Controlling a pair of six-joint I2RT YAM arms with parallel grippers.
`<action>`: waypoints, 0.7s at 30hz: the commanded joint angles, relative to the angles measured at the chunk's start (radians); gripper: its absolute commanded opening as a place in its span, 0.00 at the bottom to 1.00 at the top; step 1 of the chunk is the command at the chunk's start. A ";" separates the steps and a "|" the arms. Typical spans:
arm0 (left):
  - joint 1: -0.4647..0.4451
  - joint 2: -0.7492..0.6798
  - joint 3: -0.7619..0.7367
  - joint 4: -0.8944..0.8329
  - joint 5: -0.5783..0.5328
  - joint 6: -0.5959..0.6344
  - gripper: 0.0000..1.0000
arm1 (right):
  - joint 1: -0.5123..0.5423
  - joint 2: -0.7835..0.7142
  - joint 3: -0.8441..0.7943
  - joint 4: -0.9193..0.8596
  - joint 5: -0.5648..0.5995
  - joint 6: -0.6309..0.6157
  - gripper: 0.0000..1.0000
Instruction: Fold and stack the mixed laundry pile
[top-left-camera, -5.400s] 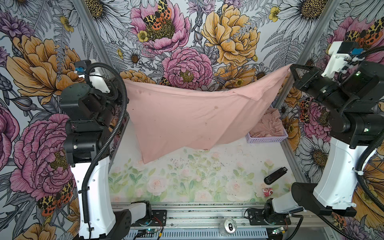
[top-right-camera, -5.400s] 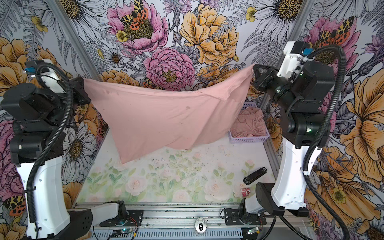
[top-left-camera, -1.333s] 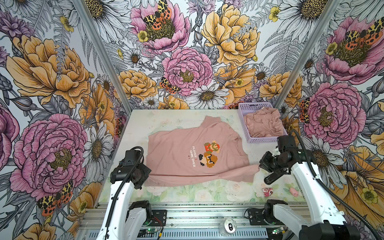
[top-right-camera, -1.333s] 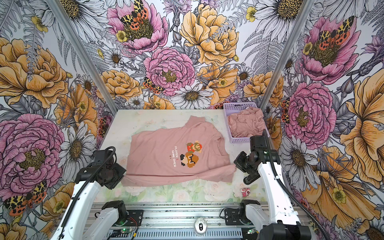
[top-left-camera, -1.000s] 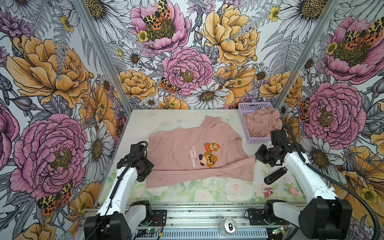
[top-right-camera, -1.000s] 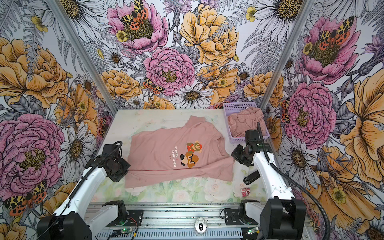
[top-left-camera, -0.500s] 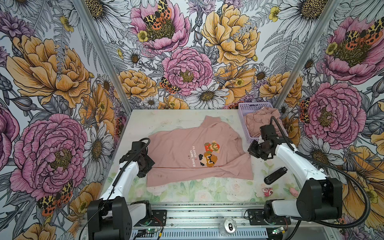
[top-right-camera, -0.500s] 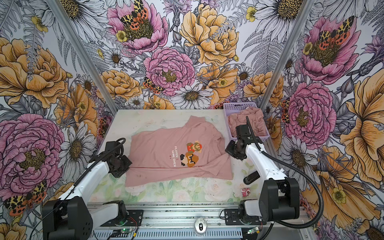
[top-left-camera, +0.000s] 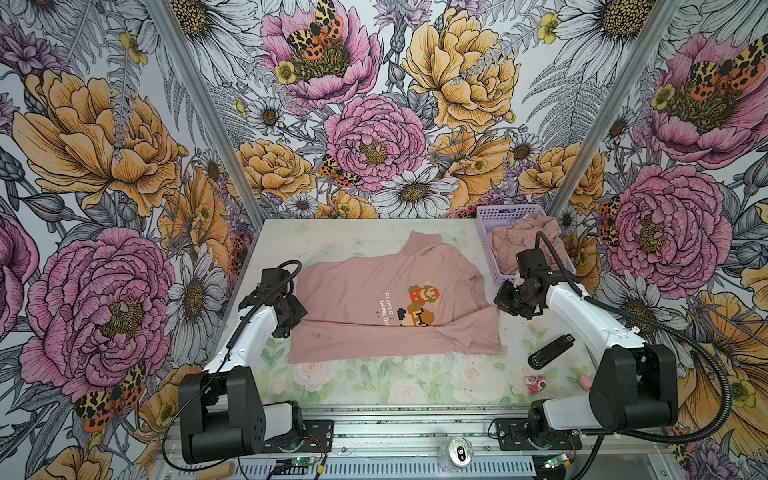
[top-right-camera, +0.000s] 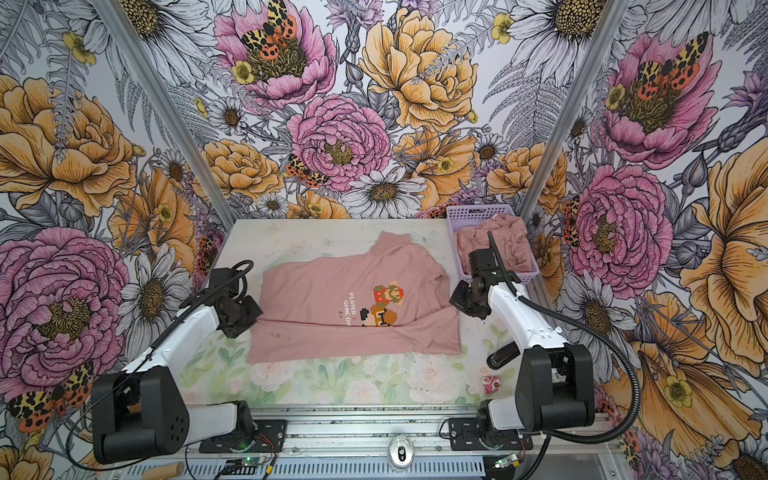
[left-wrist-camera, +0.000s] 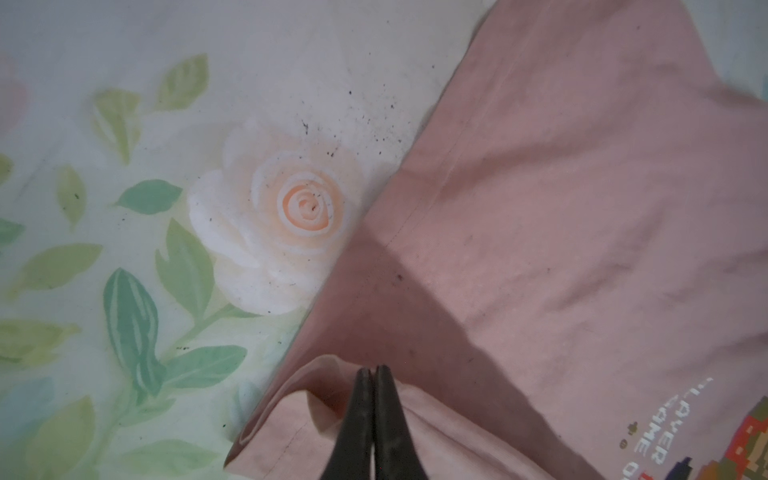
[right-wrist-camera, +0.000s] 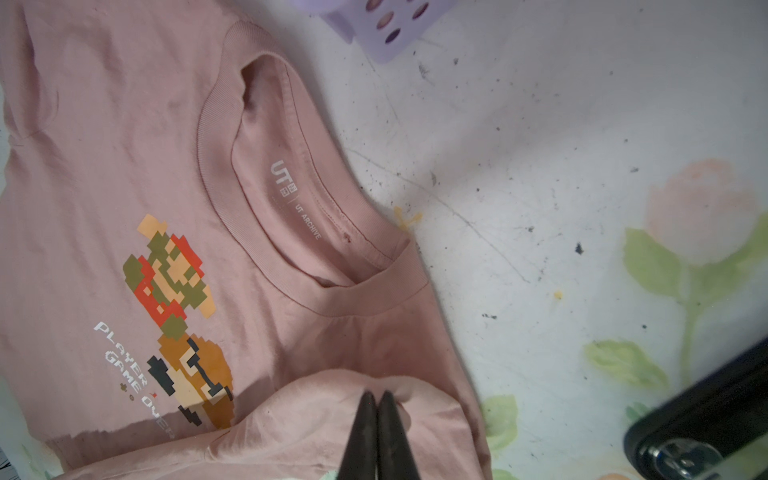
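The left gripper (left-wrist-camera: 372, 370) and right gripper (right-wrist-camera: 377, 395) each pinch a folded-over edge of the T-shirt (top-left-camera: 374, 299), which lies flat between them; more pink clothes (top-left-camera: 523, 245) fill the basket (top-left-camera: 509, 210) just beyond the right one.

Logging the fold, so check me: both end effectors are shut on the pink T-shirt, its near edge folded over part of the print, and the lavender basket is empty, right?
Not empty: both top views show the lavender basket holding crumpled dusty-pink garments. The rest stands: the left end effector and right end effector are shut on the pink T-shirt.
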 joint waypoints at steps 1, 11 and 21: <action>0.009 0.013 0.029 0.037 -0.024 0.033 0.00 | 0.007 0.012 0.024 0.022 0.027 -0.020 0.00; 0.010 0.042 0.013 0.060 -0.036 0.038 0.00 | 0.015 0.055 0.049 0.047 0.028 -0.032 0.00; 0.011 0.047 0.004 0.063 -0.051 0.042 0.00 | 0.024 0.101 0.089 0.072 0.027 -0.040 0.00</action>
